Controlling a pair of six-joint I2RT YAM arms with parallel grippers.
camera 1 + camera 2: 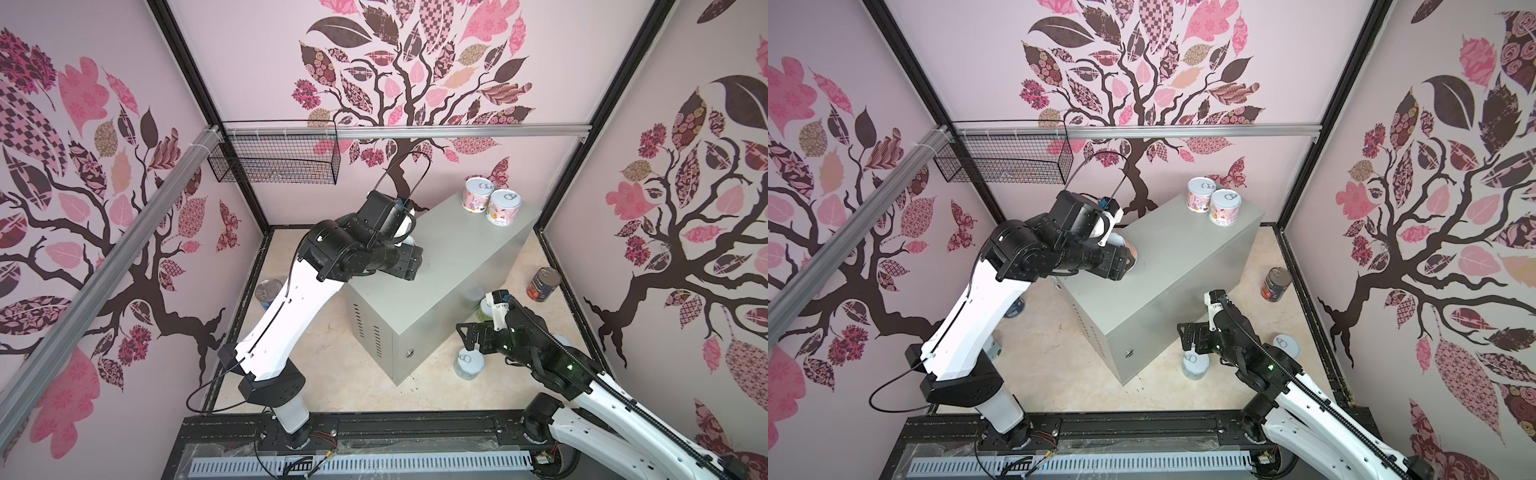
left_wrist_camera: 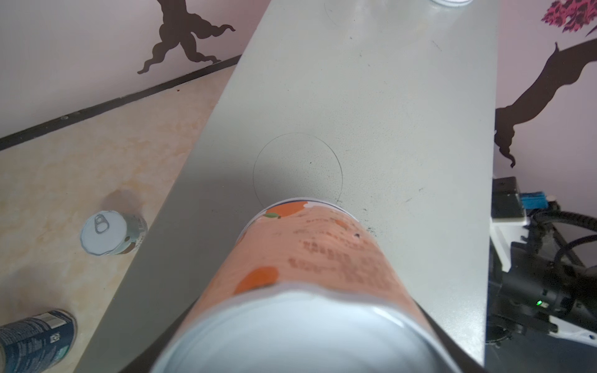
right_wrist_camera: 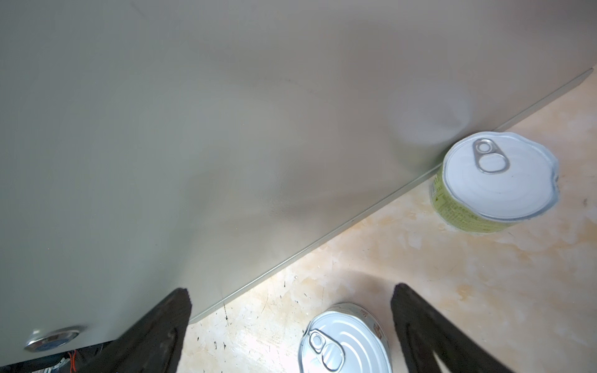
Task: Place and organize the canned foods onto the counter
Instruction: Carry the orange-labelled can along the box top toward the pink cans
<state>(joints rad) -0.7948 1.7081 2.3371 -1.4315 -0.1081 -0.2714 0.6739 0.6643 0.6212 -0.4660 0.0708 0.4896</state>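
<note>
An orange-labelled can (image 2: 310, 258) sits between the fingers of my left gripper (image 1: 409, 259), with its far end down on the grey counter (image 1: 453, 266). Dark fingers lie along both of its sides, but the view is too blurred to show whether they press on it. Two pastel cans (image 1: 478, 194) (image 1: 504, 208) stand side by side at the counter's far end. My right gripper (image 3: 290, 289) hangs open over the floor beside the counter. A short silver pull-tab can (image 3: 345, 342) stands just below and between its fingers, untouched.
On the floor stand a green can (image 3: 494, 184) against the counter's side, a dark tomato can (image 1: 543, 283) at the right, a blue can (image 2: 32, 339), a pale can (image 2: 106, 232) and another short can (image 1: 1287, 345). A black wire basket (image 1: 274, 160) hangs on the back rail.
</note>
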